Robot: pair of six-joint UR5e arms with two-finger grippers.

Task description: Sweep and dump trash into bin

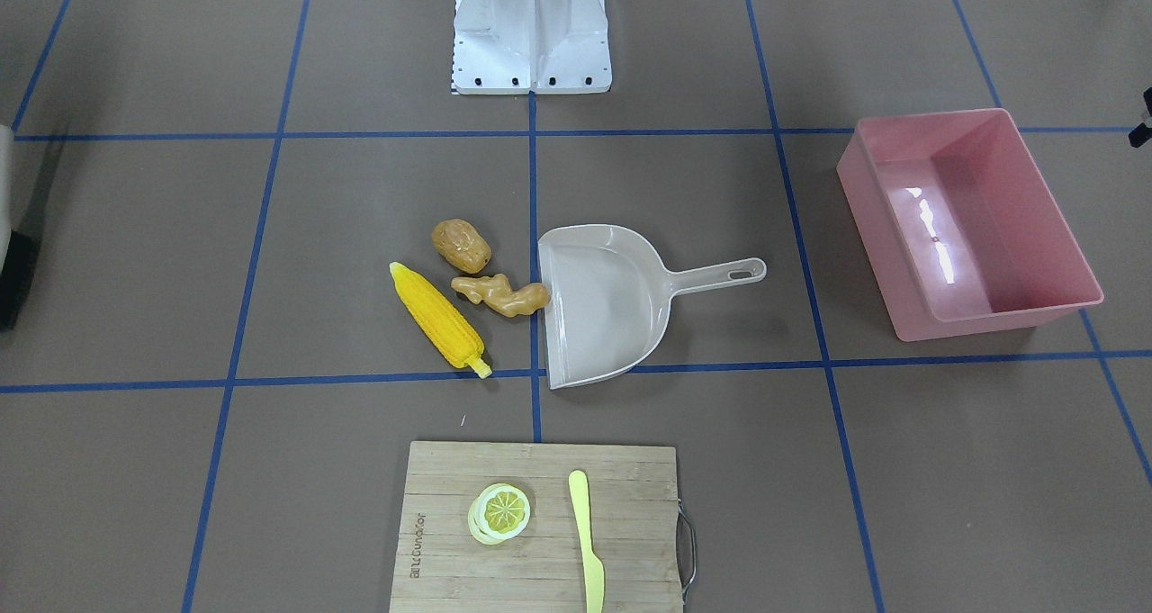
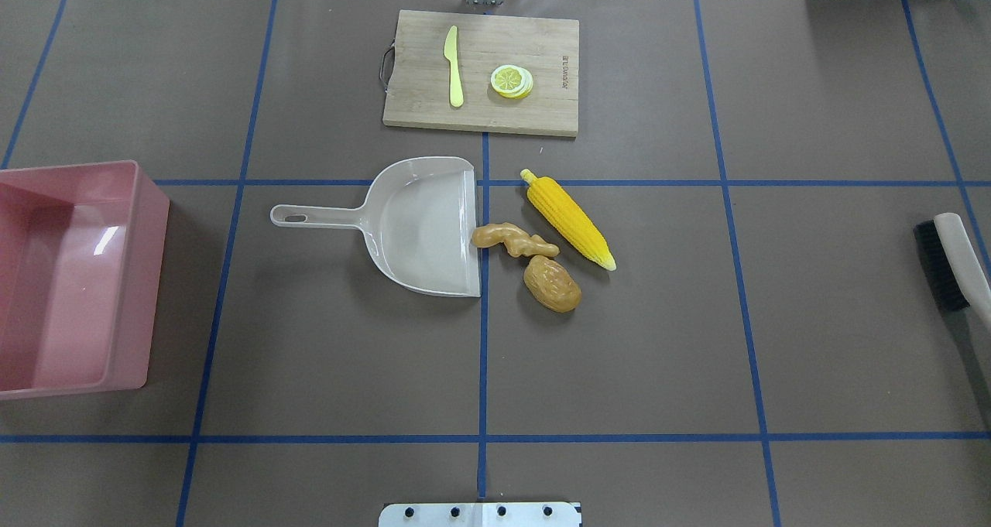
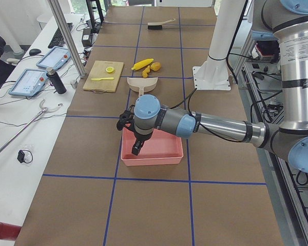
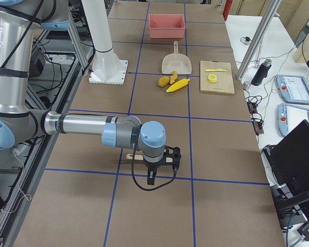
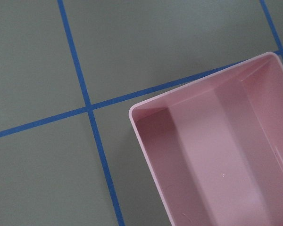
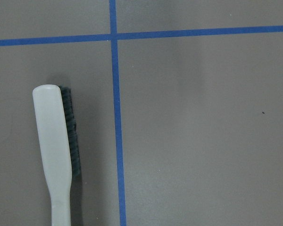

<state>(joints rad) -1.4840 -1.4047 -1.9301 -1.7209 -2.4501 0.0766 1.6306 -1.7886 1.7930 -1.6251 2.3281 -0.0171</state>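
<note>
The only writing in view is a dark stamped word along one short end of the cutting board. It runs sideways and is too small to read with any certainty. No label shows on any of the other things.

The left fingers show only in the side view, pointing down over a corner of the pink bin. From that angle I cannot tell how far apart they stand, and nothing can be made out between them. The left wrist view shows two corners of the bin and none of the fingers. The overhead view cuts the bin off at its edge.

The right fingers also show only from the side, pointing down above the brush. Their gap cannot be judged either. The right wrist view has the brush's pale back and dark bristles, with the handle running out of the picture.

The trash lies on the counter well apart from both sets of fingers, roughly midway between them. The ginger root has one end touching the open lip of the beige dustpan. The potato is just beside the ginger root, and the corn cob lies slanted just beyond both. None of the three is in the bin.

On the cutting board lie a lemon slice and a pale yellow knife, slightly apart.
</note>
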